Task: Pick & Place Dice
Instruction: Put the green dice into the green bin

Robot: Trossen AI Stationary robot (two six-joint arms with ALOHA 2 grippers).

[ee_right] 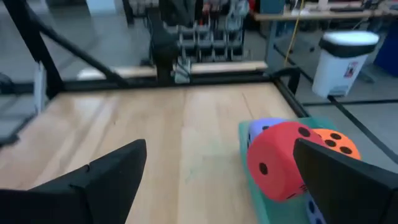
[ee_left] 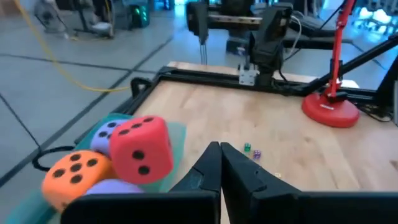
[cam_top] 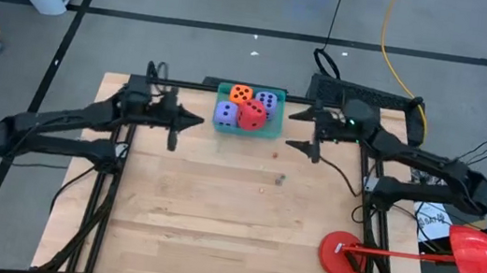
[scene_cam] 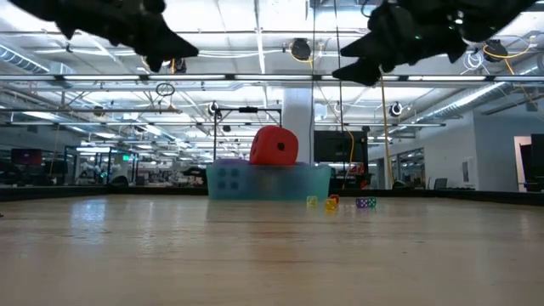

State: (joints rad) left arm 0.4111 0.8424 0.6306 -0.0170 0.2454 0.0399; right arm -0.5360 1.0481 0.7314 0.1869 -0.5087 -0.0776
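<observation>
A teal tray (cam_top: 247, 126) stands at the table's far edge with the dice piled in it. The red die (cam_top: 253, 114) lies on top of the others, beside an orange die (cam_top: 242, 93) and two purple dice (cam_top: 268, 101) (cam_top: 226, 113). In the low view the red die (scene_cam: 274, 146) stands above the tray's rim (scene_cam: 268, 181). My left gripper (cam_top: 191, 120) hovers shut just left of the tray, its tips toward it. My right gripper (cam_top: 301, 130) hovers open just right of the tray with nothing between its fingers. Both are well above the table.
Some tiny coloured dice (scene_cam: 331, 202) lie on the wood right of the middle. A red round base (cam_top: 341, 255) with a red pole stands at the near right corner. Black frame rails (cam_top: 104, 194) run along both sides of the table.
</observation>
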